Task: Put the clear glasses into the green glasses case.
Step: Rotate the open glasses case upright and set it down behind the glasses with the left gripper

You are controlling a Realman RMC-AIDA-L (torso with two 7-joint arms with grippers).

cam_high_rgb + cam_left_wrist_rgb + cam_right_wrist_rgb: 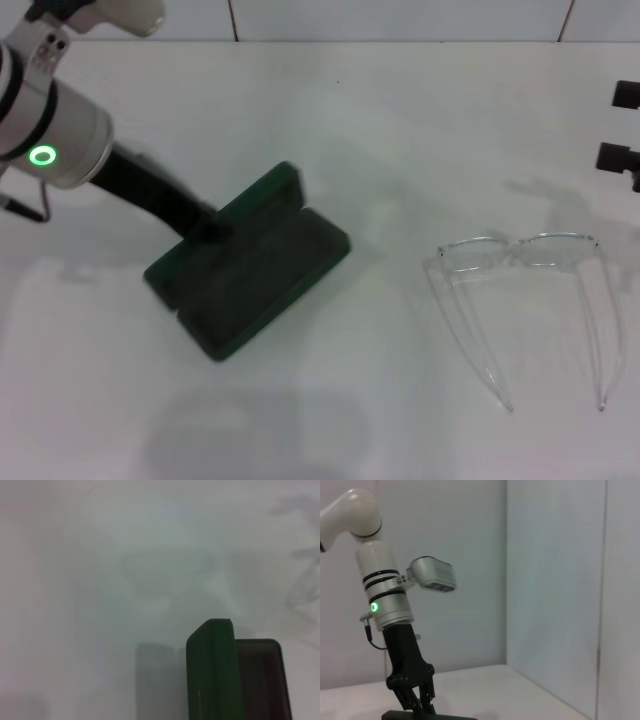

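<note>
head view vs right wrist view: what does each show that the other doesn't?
Head only: the clear plastic glasses lying temples unfolded on the white table, apart from the case; the right gripper at the right edge.
Right wrist only: the bare walls and the left arm's full upright reach.
Both: the left gripper down at the open dark green glasses case.
</note>
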